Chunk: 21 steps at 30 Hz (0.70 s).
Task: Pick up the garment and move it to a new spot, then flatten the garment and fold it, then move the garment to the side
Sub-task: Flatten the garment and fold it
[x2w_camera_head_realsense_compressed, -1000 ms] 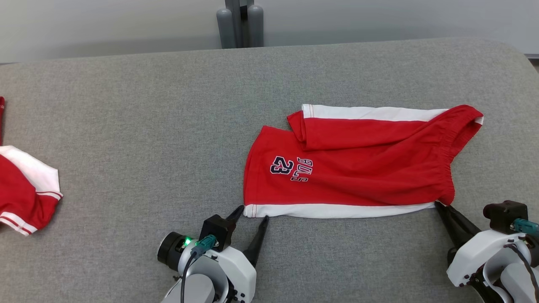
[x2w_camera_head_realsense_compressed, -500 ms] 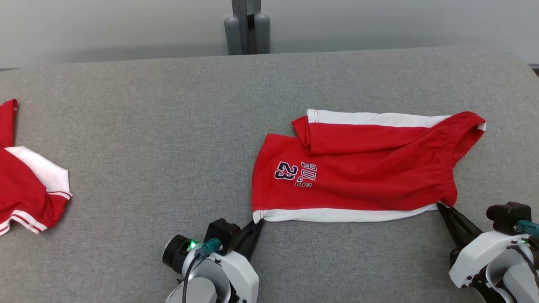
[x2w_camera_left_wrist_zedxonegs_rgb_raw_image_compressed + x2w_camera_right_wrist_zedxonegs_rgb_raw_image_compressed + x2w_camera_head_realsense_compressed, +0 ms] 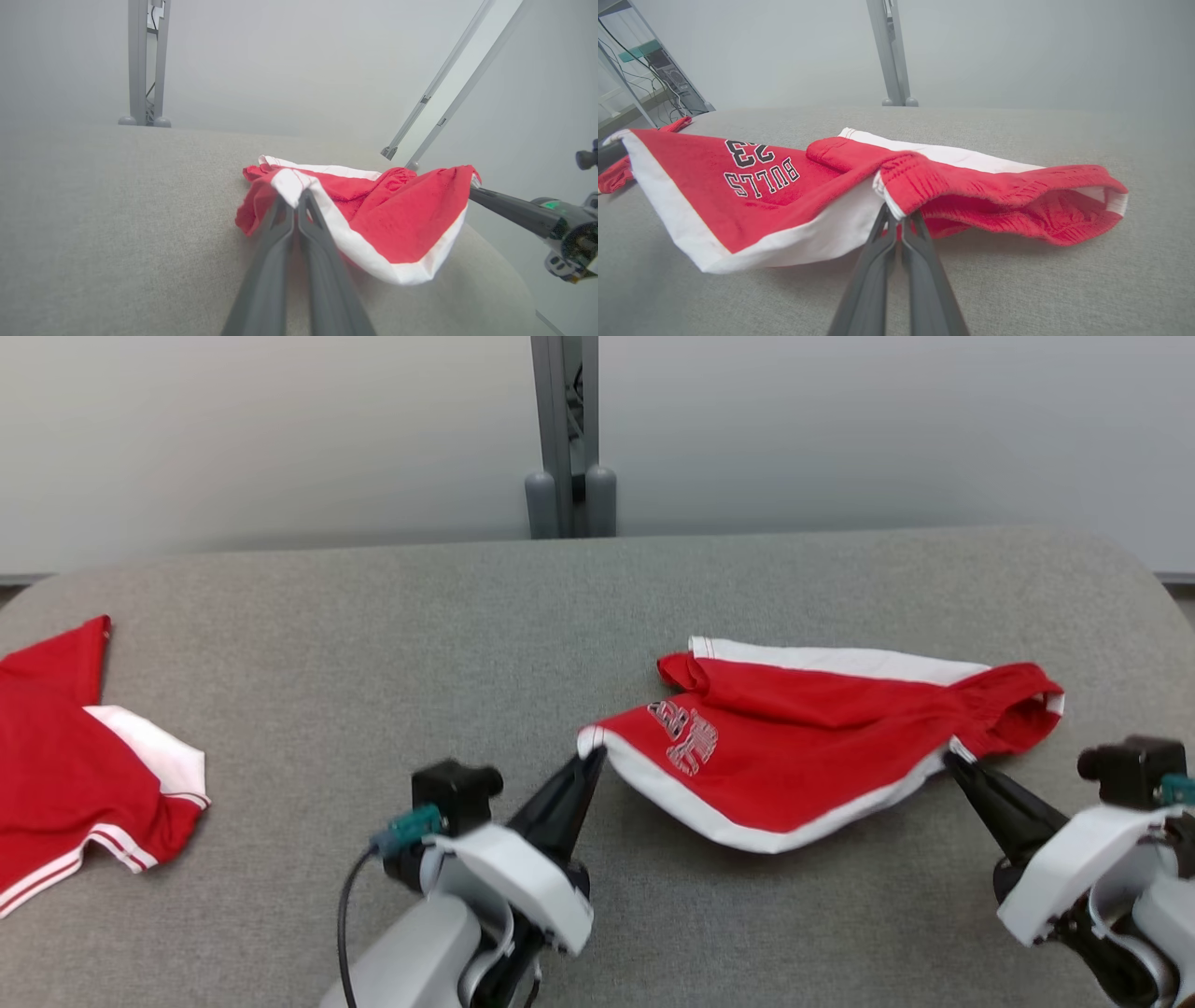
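Note:
The garment (image 3: 803, 747) is a pair of red shorts with white side stripes and a "BULLS 23" print. Its near edge hangs lifted off the grey surface between my two grippers, while its far part still rests on the surface. My left gripper (image 3: 590, 758) is shut on the near hem corner, a pinch of white fabric (image 3: 292, 184) showing between its fingers. My right gripper (image 3: 954, 761) is shut on the near waistband corner (image 3: 892, 196). In the right wrist view the garment (image 3: 784, 186) sags low to the left of the fingers.
A second red and white garment (image 3: 84, 765) lies at the left edge of the grey padded table (image 3: 373, 644). A grey post (image 3: 565, 439) stands behind the table's far edge. In the left wrist view, slanted metal struts (image 3: 434, 93) rise beyond the table.
My left gripper shut on the hem corner. Both grippers then lifted the near edge of the garment off the surface. The head camera tilted up, shifting the whole picture.

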Available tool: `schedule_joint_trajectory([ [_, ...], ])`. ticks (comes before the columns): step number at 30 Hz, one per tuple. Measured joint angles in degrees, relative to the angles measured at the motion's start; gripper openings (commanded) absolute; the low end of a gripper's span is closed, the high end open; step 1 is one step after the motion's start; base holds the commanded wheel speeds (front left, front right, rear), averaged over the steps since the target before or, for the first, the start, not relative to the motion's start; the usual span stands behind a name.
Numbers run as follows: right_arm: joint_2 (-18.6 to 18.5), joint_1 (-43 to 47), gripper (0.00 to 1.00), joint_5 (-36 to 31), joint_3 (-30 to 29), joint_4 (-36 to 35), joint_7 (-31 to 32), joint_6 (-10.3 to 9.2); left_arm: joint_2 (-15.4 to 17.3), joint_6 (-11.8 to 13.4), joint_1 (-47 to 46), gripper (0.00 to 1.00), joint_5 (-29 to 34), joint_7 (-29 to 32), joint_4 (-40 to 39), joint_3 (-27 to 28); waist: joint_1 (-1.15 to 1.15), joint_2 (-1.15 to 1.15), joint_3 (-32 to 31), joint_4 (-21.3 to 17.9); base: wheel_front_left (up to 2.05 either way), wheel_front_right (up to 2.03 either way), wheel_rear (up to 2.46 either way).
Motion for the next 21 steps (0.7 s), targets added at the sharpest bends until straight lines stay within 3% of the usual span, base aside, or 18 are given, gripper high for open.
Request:
schedule_joint_trajectory([
  [6,-5.9,-7.3,0.0,8.8,3.3,-8.1,5.4,-0.02,0.0,-0.5,-6.2,0.0,-6.1,0.0,-0.4,1.8,0.0,0.0,-3.7,0.8,0.0,0.0,0.0],
  [9,-6.7,-11.3,0.0,12.8,3.5,-10.1,7.8,-0.01,0.0,-0.4,-9.8,0.0,-9.9,1.0,0.0,3.4,0.0,0.0,-5.1,1.2,0.0,0.0,0.0],
  [16,-6.7,-19.7,0.0,22.9,2.1,-9.2,12.7,-0.01,0.2,2.2,-18.1,0.0,-13.3,3.1,3.0,7.1,0.0,0.0,-7.3,1.6,0.0,0.0,0.0],
  [21,-4.2,-22.8,0.0,28.9,0.6,-6.4,14.2,-0.01,0.2,3.7,-21.3,0.0,-13.9,2.6,4.7,9.1,0.0,0.0,-8.0,1.8,0.0,0.0,0.0],
])
